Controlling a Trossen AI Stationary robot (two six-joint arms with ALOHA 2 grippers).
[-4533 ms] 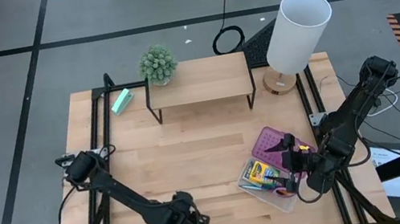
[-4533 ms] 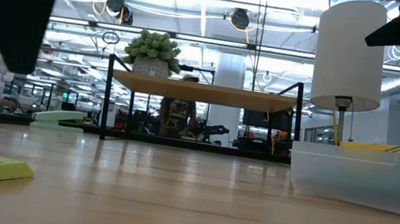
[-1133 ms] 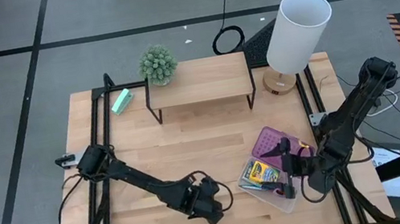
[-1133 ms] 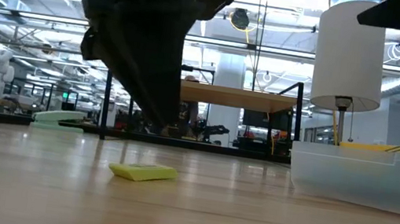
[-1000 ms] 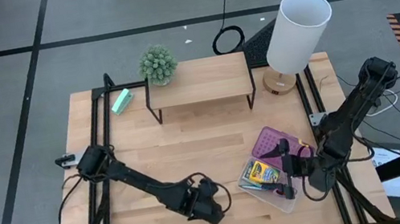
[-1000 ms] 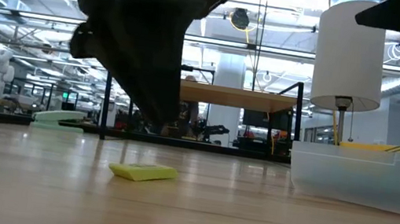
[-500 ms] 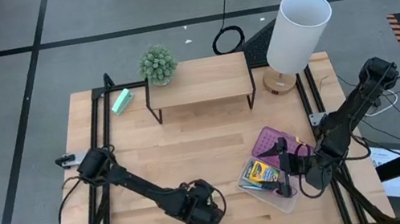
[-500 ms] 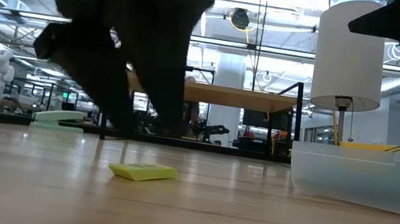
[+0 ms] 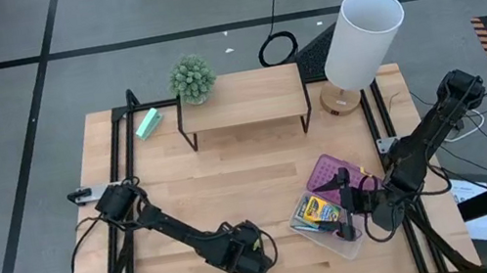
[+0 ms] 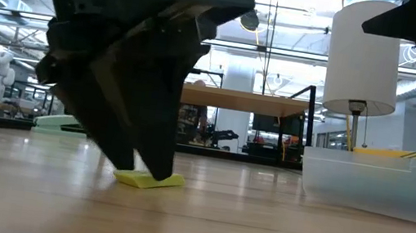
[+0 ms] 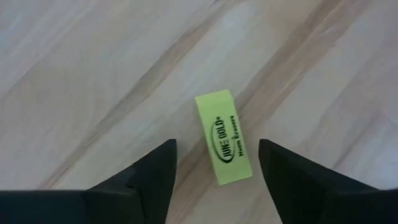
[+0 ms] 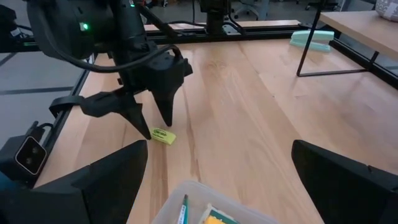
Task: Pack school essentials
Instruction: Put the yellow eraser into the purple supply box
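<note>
Where dark tapered left tool (image 11: 214, 163) fingers straddle: matte yellow piece (image 11: 224, 137) (blocky).

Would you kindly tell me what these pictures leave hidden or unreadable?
- High view: the small yellow-green eraser is hidden under the left gripper.
- High view: items in the clear plastic box are partly covered by the right gripper.
- Left wrist view: the eraser's smaller print is unreadable.

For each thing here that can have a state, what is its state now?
Left claw: open, fingers straddling the eraser.
Yellow eraser: flat on the table, not gripped.
Right claw: open, over the clear box.
Clear box: open, crayon box inside.
Purple lid: off, beside the box.
Lamp: upright.
</note>
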